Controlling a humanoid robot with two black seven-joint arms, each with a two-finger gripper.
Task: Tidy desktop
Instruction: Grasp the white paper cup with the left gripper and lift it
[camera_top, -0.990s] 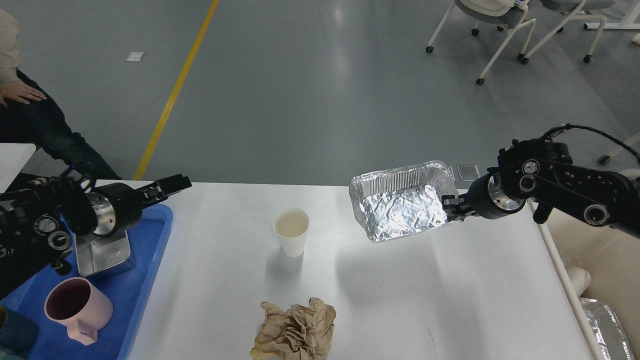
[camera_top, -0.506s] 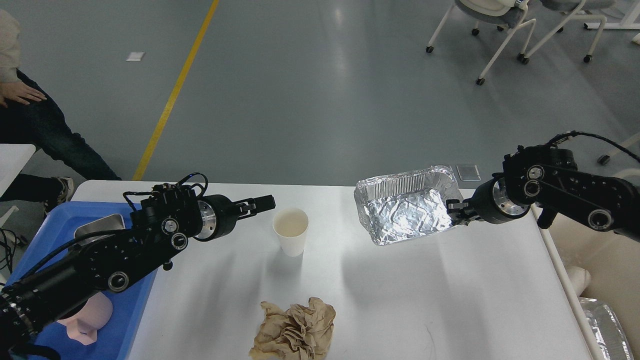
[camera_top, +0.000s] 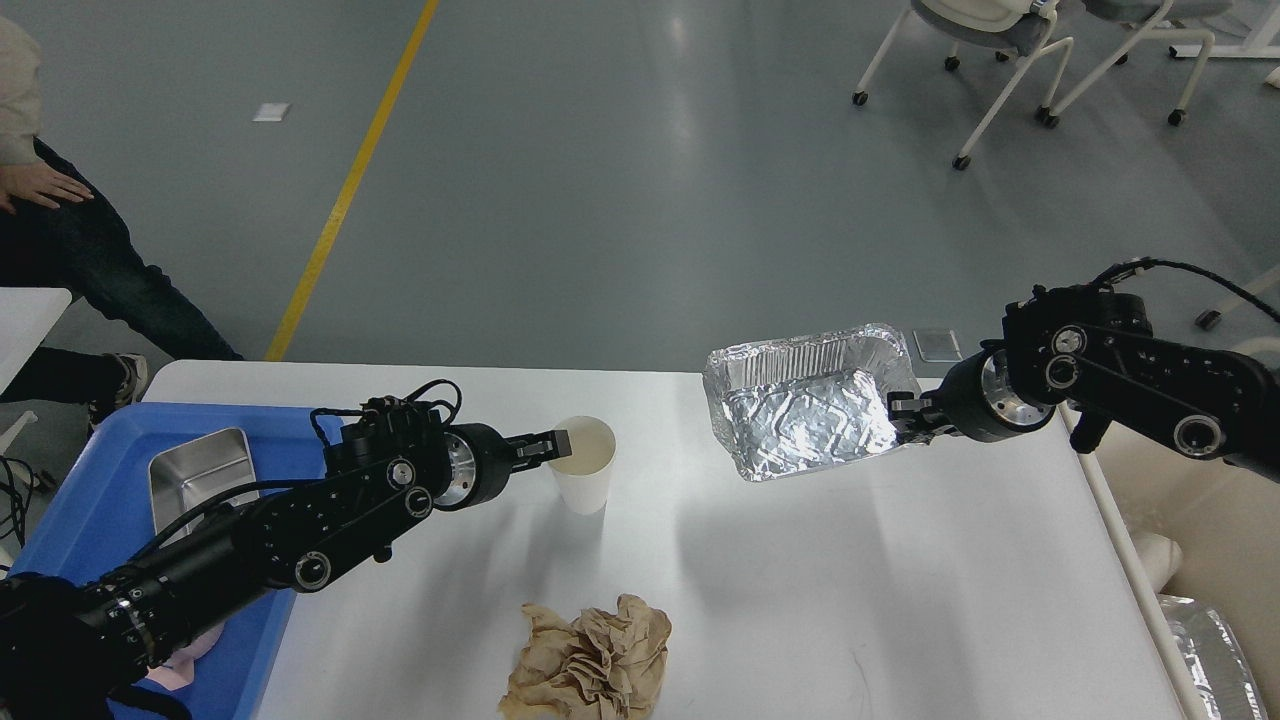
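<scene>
Seen from the head camera: white desktop (camera_top: 800, 590) filling the lower middle of the view, grey floor beyond its far edge. Left gripper (camera_top: 545, 447) reaching in from the left, tips at the rim of a white paper cup (camera_top: 583, 465) standing upright near the far centre; fingers too dark and close together to tell whether parted or pressed on the rim. Right gripper (camera_top: 905, 412) clamped on the near right edge of a crinkled foil tray (camera_top: 805, 410), held tilted just above the far right part of the desktop. Crumpled brown paper (camera_top: 590, 662) lying at the near edge, well apart from the cup. Blue tray (camera_top: 90, 480) on the left end, carrying a steel container (camera_top: 200, 470). Rolling chairs (camera_top: 1010, 40) on the floor at upper right
</scene>
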